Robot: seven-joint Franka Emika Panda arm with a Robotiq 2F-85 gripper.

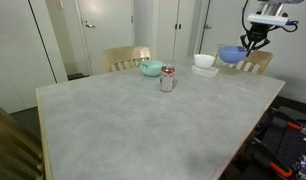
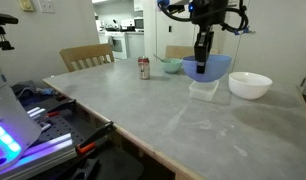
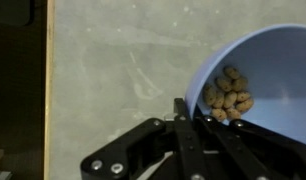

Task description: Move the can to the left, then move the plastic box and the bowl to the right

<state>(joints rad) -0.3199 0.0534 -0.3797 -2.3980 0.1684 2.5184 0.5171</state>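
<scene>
Gripper (image 3: 193,113) clenches the bowl (image 3: 273,65) by its rim, lower centre of the wrist view; a tilt could spill the nuts (image 3: 229,92), or the rim could slip.

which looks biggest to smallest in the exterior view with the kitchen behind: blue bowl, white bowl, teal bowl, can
1. blue bowl and white bowl: about alike, and the blue one is nearer the camera, so unranked
2. teal bowl
3. can

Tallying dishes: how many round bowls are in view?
3: a teal-green bowl beside the silver can, a small white bowl near the edge, a large light-blue bowl in the gripper. None seems hidden.
</scene>
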